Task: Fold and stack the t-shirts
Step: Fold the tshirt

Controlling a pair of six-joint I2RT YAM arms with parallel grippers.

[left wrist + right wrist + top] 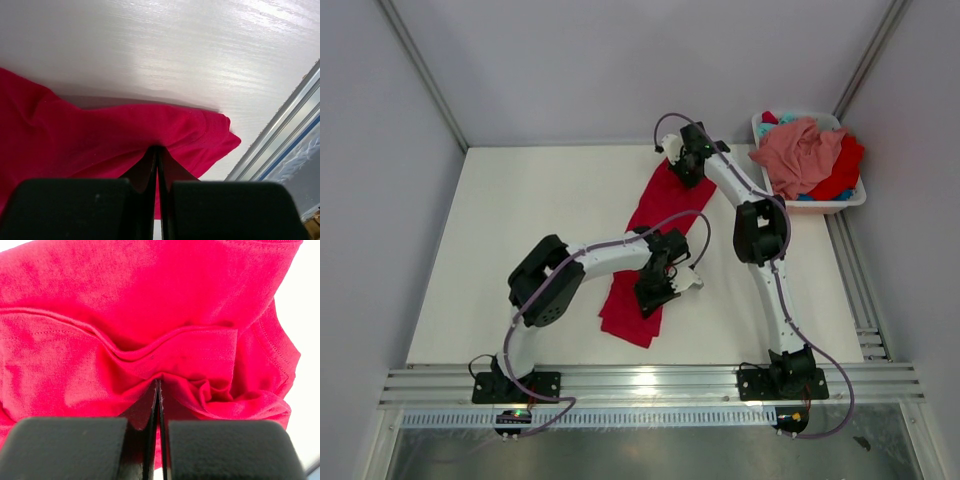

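Observation:
A bright red t-shirt (655, 215) lies in a long narrow strip on the white table, running from the far middle to the near middle. My left gripper (658, 290) is shut on its near part, red cloth (100, 135) pinched between the jaws. My right gripper (682, 168) is shut on its far end, bunched red cloth (165, 340) between the jaws. A salmon pink shirt (798, 152), another red one (840, 170) and a bit of teal (786, 119) sit piled in the basket.
A white plastic basket (845, 204) stands at the far right, partly over the table's right edge. Aluminium rails (650, 385) run along the near edge and the right side (850, 270). Grey walls enclose the table.

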